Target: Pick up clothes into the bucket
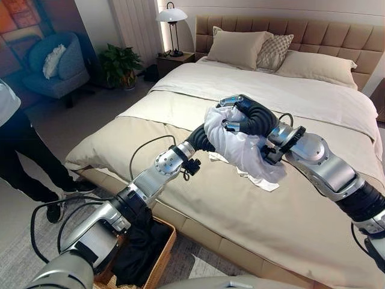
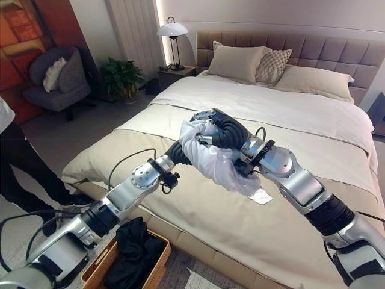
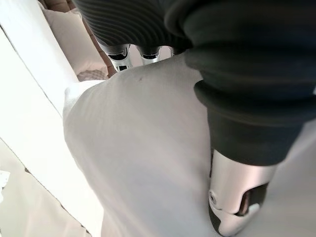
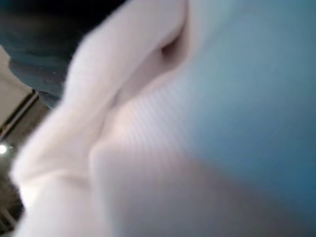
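A white garment [image 1: 240, 147] hangs bunched above the beige bed [image 1: 289, 211], held up between both hands. My right hand [image 1: 252, 117] sits on top of the bundle, its fingers [image 1: 231, 102] curled into the cloth. My left arm reaches up from the lower left and its hand disappears behind the garment. In the left wrist view my left hand [image 3: 232, 207] has its thumb pressed onto the white cloth [image 3: 148, 158] and its fingers [image 3: 118, 52] going over the fold. A wicker basket [image 1: 163, 245] stands on the floor at the bed's near corner, with dark clothes [image 1: 141, 247] in it.
A person [image 1: 18, 150] in dark trousers stands on the floor at the left. Pillows [image 1: 240, 45] lie at the headboard. Beyond the bed's far left corner are a lamp [image 1: 171, 18] on a nightstand, a plant [image 1: 120, 63] and a blue armchair [image 1: 57, 69].
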Tool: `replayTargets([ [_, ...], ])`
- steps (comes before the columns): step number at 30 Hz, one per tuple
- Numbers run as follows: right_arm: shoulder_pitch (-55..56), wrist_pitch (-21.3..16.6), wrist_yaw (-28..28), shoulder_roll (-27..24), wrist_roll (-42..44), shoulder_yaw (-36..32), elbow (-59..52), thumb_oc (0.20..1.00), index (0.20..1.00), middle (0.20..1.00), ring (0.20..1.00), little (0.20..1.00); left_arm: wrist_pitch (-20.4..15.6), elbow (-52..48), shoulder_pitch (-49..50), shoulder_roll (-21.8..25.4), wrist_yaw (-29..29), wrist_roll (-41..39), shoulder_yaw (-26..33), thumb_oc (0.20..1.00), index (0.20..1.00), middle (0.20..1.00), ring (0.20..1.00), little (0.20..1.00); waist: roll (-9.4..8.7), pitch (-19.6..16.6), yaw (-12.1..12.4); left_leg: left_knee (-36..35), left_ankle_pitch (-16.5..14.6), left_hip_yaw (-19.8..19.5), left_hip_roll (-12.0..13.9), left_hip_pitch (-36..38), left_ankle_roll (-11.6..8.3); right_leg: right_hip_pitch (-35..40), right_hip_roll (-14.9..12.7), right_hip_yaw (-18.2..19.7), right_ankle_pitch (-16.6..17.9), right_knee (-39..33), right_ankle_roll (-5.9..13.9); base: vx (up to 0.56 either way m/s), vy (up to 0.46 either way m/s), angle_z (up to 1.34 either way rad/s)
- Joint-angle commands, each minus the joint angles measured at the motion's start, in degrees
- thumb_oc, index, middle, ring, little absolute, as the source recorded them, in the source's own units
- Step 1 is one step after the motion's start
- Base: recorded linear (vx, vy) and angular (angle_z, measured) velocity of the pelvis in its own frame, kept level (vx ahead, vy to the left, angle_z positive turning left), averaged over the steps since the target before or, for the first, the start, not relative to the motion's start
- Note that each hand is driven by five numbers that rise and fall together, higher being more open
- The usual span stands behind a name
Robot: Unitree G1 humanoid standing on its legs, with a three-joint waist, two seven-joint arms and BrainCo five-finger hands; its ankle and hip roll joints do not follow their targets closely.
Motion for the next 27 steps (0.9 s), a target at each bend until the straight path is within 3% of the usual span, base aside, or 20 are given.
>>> replayTargets([
  [1, -3.45, -3.74, 0.28, 5.43, 6.81, -0.55, -7.26, 0.2, 0.2, 0.2, 0.2, 0.2, -0.92, 3.81, -7.32, -7.0, -1.02, -8.37, -3.8, 0.89, 0.89, 0.89, 0.89, 0.89, -3.79, -2.26, 0.94, 8.21, -8.17, -2.1, -2.52, -3.56, 0.76, -1.32, -5.1, -2.24, -0.29, 3.42, 3.93, 0.0, 0.0, 0.0],
  [2, -3.26, -3.72, 0.32, 5.58, 7.34, -0.54, -7.36, 0.2, 0.2, 0.2, 0.2, 0.2, -0.16, 3.66, -5.94, -7.73, -2.15, -13.8, -3.93, 0.548, 0.548, 0.548, 0.548, 0.548, -3.77, -2.28, 0.82, 8.21, -8.16, -2.07, -2.54, -3.57, 0.79, -1.44, -5.15, -2.11, -0.22, 3.49, 3.94, 0.0, 0.0, 0.0],
  [4, -2.88, -3.74, -0.02, 5.78, 7.64, -0.34, -7.19, 0.2, 0.2, 0.2, 0.2, 0.2, 0.9, 2.94, -4.68, -7.51, -3.38, -18.06, -4.3, 0.2, 0.2, 0.2, 0.2, 0.2, -3.74, -2.36, 0.7, 8.1, -8.19, -1.97, -2.55, -3.47, 0.77, -1.48, -5.1, -1.93, -0.18, 3.46, 3.92, 0.0, 0.0, 0.0],
  [9, -1.62, -4.29, -0.84, 5.78, 7.71, -1.7, -6.36, 0.2, 0.2, 0.2, 0.2, 0.2, 2.73, 2.62, -0.9, -5.58, -6.5, -26.14, -3.39, 0.2, 0.2, 0.2, 0.2, 0.2, -3.71, -2.73, 0.33, 7.88, -8.28, -1.68, -2.48, -3.28, 0.67, -1.53, -5.16, -1.68, -0.04, 3.22, 3.99, 0.0, 0.0, 0.0],
  [15, 4.23, -4.93, -2.92, 6.08, 4.96, -8.43, -4.11, 0.2, 0.2, 0.2, 0.2, 0.2, 3.21, 0.9, 5.59, -5.04, -7.87, -30.79, 0.62, 0.2, 0.2, 0.2, 0.2, 0.2, -3.86, -2.89, 0.32, 7.75, -8.41, -1.61, -2.43, -3.21, 0.78, -1.58, -5.1, -1.55, -0.12, 3.31, 3.92, 0.0, 0.0, 0.0],
  [16, 5.61, -4.93, -3.67, 6.4, 4.45, -10.14, -3.38, 0.294, 0.294, 0.294, 0.294, 0.294, 3.26, -0.18, 6.6, -4.37, -8.07, -31.9, 1.35, 0.2, 0.2, 0.2, 0.2, 0.2, -3.94, -2.9, 0.45, 7.76, -8.46, -1.68, -2.43, -3.22, 0.8, -1.6, -5.12, -1.62, -0.14, 3.32, 3.93, 0.0, 0.0, 0.0],
  [18, 7.98, -5.04, -4.7, 7.61, 3.37, -12.73, -2.08, 0.391, 0.391, 0.391, 0.391, 0.391, 3.55, -1.15, 8.71, -4.28, -8.02, -33.54, 2.91, 0.2, 0.2, 0.2, 0.2, 0.2, -4.06, -2.88, 0.73, 7.73, -8.52, -1.84, -2.42, -3.22, 0.87, -1.51, -5.19, -1.74, -0.16, 3.3, 3.93, 0.0, 0.0, 0.0],
  [20, 10.59, -5.13, -6.0, 8.55, 2.13, -15.77, -1.04, 0.542, 0.542, 0.542, 0.542, 0.542, 3.7, -1.74, 10.98, -4.21, -7.92, -35.1, 5.12, 0.2, 0.2, 0.2, 0.2, 0.2, -4.22, -2.99, 0.93, 7.68, -8.57, -2.07, -2.44, -3.23, 0.94, -1.42, -5.23, -1.93, -0.23, 3.24, 3.92, 0.0, 0.0, 0.0],
  [23, 14.3, -5.03, -7.33, 10.03, 1.26, -19.91, 0.59, 1.0, 1.0, 1.0, 1.0, 1.0, 3.82, -2.43, 14.87, -4.62, -7.69, -37.07, 8.67, 0.2, 0.2, 0.2, 0.2, 0.2, -4.45, -2.95, 1.24, 7.63, -8.59, -2.27, -2.53, -3.29, 1.03, -1.35, -5.24, -2.19, -0.36, 3.25, 3.89, 0.0, 0.0, 0.0],
  [27, 18.83, -4.97, -8.58, 12.92, 1.4, -24.68, 2.67, 1.0, 1.0, 1.0, 1.0, 1.0, 3.83, -4.1, 19.73, -5.28, -7.27, -39.17, 13.63, 0.2, 0.2, 0.2, 0.2, 0.2, -4.67, -2.92, 1.82, 7.62, -8.71, -2.59, -2.62, -3.45, 1.19, -1.32, -5.31, -2.46, -0.52, 3.26, 3.81, 0.0, 0.0, 0.0],
])
